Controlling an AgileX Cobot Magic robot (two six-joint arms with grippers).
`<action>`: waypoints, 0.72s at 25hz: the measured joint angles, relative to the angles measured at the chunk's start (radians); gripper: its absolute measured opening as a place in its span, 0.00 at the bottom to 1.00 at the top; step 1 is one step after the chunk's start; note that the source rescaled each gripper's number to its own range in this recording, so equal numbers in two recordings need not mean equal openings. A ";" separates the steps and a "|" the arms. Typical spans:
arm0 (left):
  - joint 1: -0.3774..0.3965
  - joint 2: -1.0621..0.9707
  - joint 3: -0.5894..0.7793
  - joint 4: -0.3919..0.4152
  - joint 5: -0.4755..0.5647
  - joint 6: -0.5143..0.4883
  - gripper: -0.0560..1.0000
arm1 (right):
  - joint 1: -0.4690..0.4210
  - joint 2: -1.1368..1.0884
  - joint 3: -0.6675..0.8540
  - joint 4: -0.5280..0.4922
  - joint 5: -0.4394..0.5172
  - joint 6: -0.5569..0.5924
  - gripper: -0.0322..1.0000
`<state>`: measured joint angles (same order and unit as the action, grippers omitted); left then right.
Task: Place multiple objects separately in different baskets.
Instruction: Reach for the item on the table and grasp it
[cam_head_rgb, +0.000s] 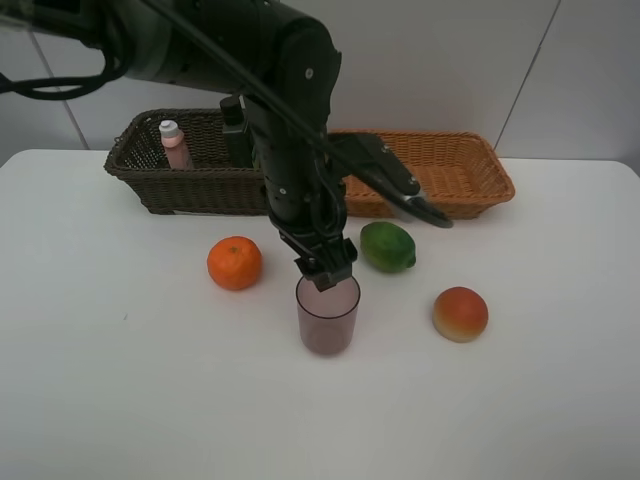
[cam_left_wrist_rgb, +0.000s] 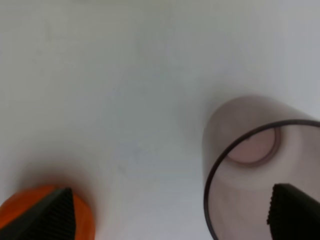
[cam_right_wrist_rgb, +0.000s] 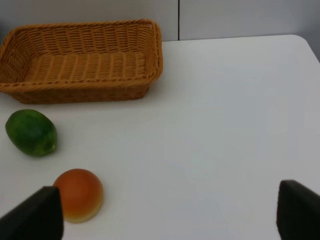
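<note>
The translucent purple cup (cam_head_rgb: 328, 320) (cam_left_wrist_rgb: 250, 165) stands upright on the white table. My left gripper (cam_head_rgb: 328, 268) (cam_left_wrist_rgb: 170, 212) hangs open just above its rim. One fingertip (cam_left_wrist_rgb: 295, 210) is over the cup's mouth and the other (cam_left_wrist_rgb: 45, 215) shows in front of the orange (cam_head_rgb: 234, 263) (cam_left_wrist_rgb: 82, 217). The green fruit (cam_head_rgb: 387, 246) (cam_right_wrist_rgb: 31, 132) and the red-orange fruit (cam_head_rgb: 460, 313) (cam_right_wrist_rgb: 79, 194) lie to the right. The pink bottle (cam_head_rgb: 175, 143) stands in the dark basket (cam_head_rgb: 150, 175). The tan basket (cam_head_rgb: 470, 170) (cam_right_wrist_rgb: 80, 65) holds nothing. My right gripper (cam_right_wrist_rgb: 167, 215) is open over bare table.
Both baskets sit side by side at the back of the table. My left arm (cam_head_rgb: 290, 120) crosses over the gap between them and hides part of each. The right arm does not show in the high view.
</note>
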<state>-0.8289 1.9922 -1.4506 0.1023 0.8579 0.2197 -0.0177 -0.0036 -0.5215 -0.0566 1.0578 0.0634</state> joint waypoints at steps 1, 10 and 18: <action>0.000 0.006 0.000 0.000 -0.001 0.000 1.00 | 0.000 0.000 0.000 0.000 0.000 0.000 0.79; 0.000 0.070 0.044 -0.006 -0.044 0.000 1.00 | 0.000 0.000 0.000 0.000 0.000 0.000 0.79; 0.000 0.107 0.047 -0.022 -0.091 0.000 1.00 | 0.000 0.000 0.000 0.000 0.000 0.000 0.79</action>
<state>-0.8289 2.0989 -1.4037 0.0800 0.7668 0.2197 -0.0177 -0.0036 -0.5215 -0.0566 1.0578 0.0634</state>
